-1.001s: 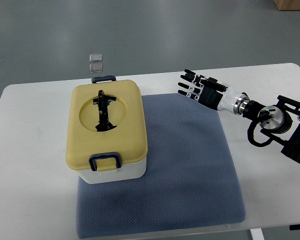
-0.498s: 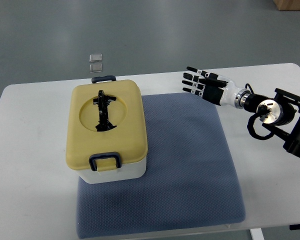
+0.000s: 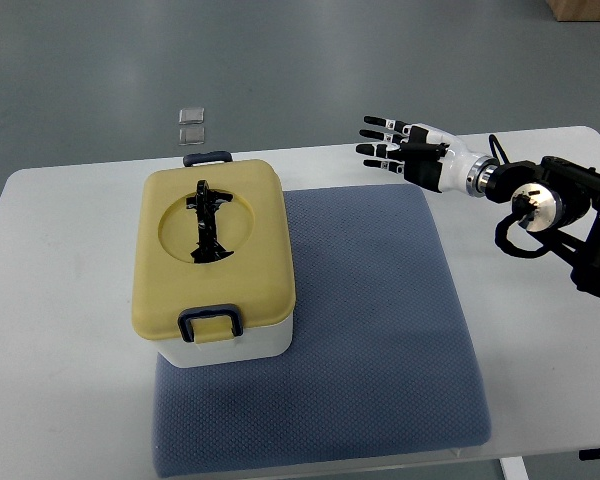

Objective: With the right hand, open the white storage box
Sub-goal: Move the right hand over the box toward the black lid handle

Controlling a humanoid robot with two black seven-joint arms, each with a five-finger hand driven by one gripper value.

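Presently the right robot hand [image 3: 388, 146], fingers spread and empty, hovers well apart from the closed storage box [image 3: 215, 262]; approach to its front latch [image 3: 211, 322] required.

Blue mat [image 3: 380, 330] on white table [image 3: 70, 330]

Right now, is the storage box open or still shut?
Shut. The yellow lid sits flat on the white storage box, front latch down. The right robot hand is apart from it, fingers spread.
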